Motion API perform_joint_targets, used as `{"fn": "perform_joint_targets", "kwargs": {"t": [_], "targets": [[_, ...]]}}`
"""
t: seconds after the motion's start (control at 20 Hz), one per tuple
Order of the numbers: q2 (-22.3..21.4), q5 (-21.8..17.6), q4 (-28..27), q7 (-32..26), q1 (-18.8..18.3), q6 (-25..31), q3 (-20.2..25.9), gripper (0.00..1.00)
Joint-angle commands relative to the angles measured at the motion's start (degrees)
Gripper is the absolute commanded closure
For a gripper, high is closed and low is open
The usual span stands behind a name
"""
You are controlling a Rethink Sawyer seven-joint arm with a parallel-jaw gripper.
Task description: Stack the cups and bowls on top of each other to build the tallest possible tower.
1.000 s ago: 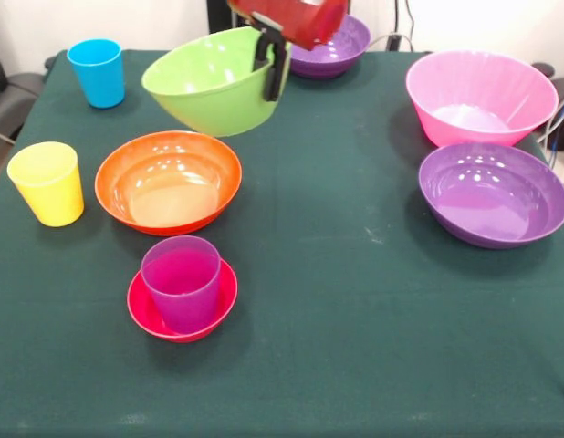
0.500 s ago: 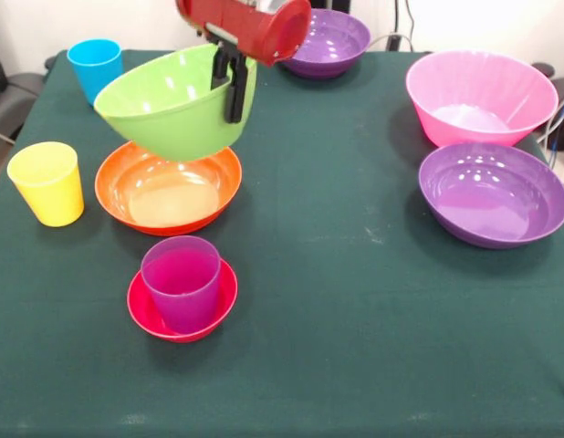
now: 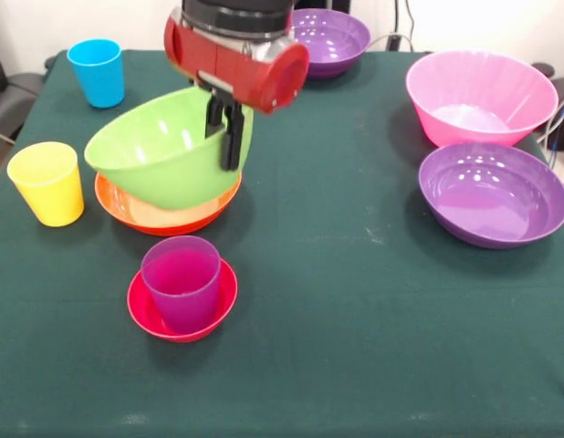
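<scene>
My gripper is shut on the rim of the lime green bowl and holds it tilted in the air, just above the wide orange bowl. In front of these, the purple cup stands inside the small red bowl. The yellow cup stands at the left and the blue cup at the back left. The big pink bowl and a purple bowl sit at the right. Another purple bowl sits at the far edge.
The dark green tablecloth covers the table. Cables hang at the right edge behind the pink bowl.
My gripper has carried the green bowl down and to the left, from near the far purple bowl to just over the wide orange bowl.
</scene>
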Motion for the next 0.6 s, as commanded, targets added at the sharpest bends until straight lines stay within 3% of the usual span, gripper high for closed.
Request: {"fn": "perform_joint_targets", "kwargs": {"t": [0.05,0.6], "targets": [[7.4,-4.9,-9.2,-14.6,-0.8,7.2,9.1,1.00],[10.3,-6.2,-13.3,-17.0,-2.9,8.8,11.8,1.00]]}}
